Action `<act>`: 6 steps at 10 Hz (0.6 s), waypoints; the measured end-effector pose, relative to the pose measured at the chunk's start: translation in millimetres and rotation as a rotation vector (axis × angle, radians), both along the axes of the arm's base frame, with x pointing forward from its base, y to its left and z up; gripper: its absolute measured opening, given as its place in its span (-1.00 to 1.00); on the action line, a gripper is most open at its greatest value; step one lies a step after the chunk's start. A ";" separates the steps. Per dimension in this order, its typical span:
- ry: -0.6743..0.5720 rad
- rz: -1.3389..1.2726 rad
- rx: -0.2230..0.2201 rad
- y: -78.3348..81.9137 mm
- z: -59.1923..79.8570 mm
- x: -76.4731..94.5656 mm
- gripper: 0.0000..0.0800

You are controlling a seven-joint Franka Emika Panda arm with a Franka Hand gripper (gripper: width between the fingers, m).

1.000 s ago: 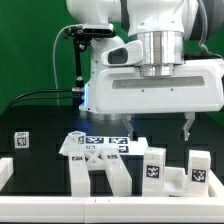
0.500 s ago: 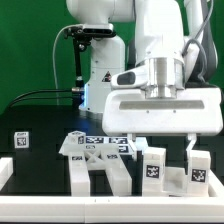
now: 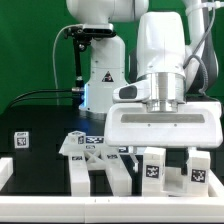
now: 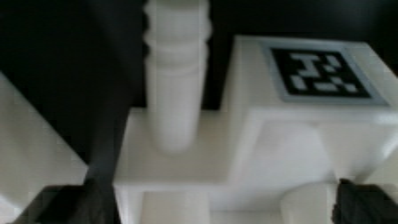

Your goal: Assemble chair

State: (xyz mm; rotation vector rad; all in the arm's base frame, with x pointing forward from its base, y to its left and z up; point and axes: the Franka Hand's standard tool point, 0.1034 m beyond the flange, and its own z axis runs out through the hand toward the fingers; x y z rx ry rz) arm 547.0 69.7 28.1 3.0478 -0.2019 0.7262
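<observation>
The chair is in loose white pieces on the black table. In the exterior view a tagged white block stands at the front right, with a second tagged block beside it. A larger piece with two prongs lies toward the exterior view's left of them. My gripper hangs low over the first block, open. In the wrist view the fingers stand wide on either side of a white block with a tag. A turned white bar lies against it. Nothing is gripped.
A flat white slab with several tags lies behind the pronged piece. A small tagged cube sits at the exterior view's left. The table's raised white border runs along the front and left edge.
The gripper has come down and shifted slightly toward the exterior view's right, from above the pieces to just over the tagged block. Its jaws stayed open. No piece has moved.
</observation>
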 end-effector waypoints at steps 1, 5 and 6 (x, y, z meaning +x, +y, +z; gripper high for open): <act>-0.002 -0.001 0.000 -0.4 0.2 1.7 0.62; -0.002 -0.013 -0.007 -16.4 -0.6 7.7 0.62; -0.001 -0.018 -0.007 -19.6 0.0 9.0 0.62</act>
